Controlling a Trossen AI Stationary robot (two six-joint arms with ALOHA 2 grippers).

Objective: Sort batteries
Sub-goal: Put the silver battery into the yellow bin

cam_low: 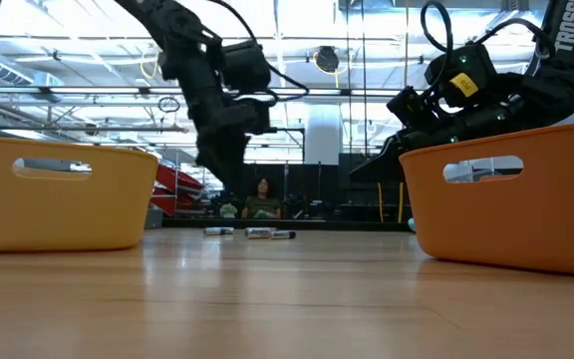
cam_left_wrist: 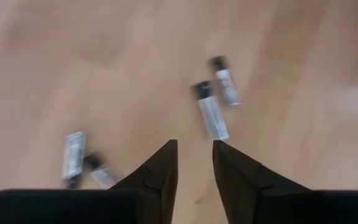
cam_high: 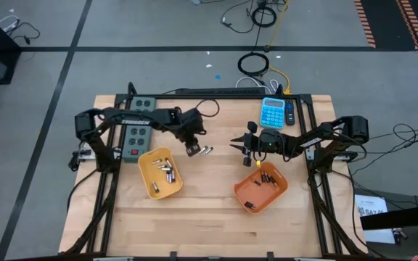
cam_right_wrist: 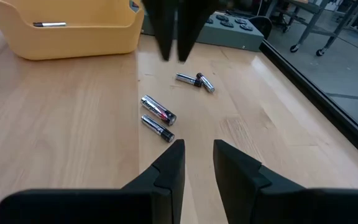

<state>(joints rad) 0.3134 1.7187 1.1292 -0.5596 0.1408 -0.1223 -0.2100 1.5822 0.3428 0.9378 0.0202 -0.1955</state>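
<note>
The left gripper [cam_high: 192,150] is hanging above the table [cam_high: 209,225], just off the back corner of the yellow tray [cam_high: 160,172] and toward the table's middle; its fingers [cam_left_wrist: 160,171] are standing a narrow gap apart with nothing between them, pointing down at loose batteries [cam_left_wrist: 213,112] lying on the bare wood; in the high view these are showing as a small cluster [cam_high: 205,150] right beside the fingertips, roughly midway between the table's left and right edges and nearer the back edge than the front.

The right gripper [cam_high: 239,143] is hovering above the table behind the orange tray [cam_high: 261,187], in front of the blue calculator [cam_high: 272,112]; its fingers [cam_right_wrist: 169,168] are also sitting slightly parted and gripping nothing, aimed across the wood at the same loose batteries [cam_right_wrist: 159,112].

More batteries are lying inside both trays: lighter, silvery ones [cam_high: 167,171] in the yellow tray toward the left edge; small dark ones [cam_high: 268,179] in the orange tray toward the right edge.

A grey power strip [cam_high: 138,127] is sitting near the back left corner.
</note>
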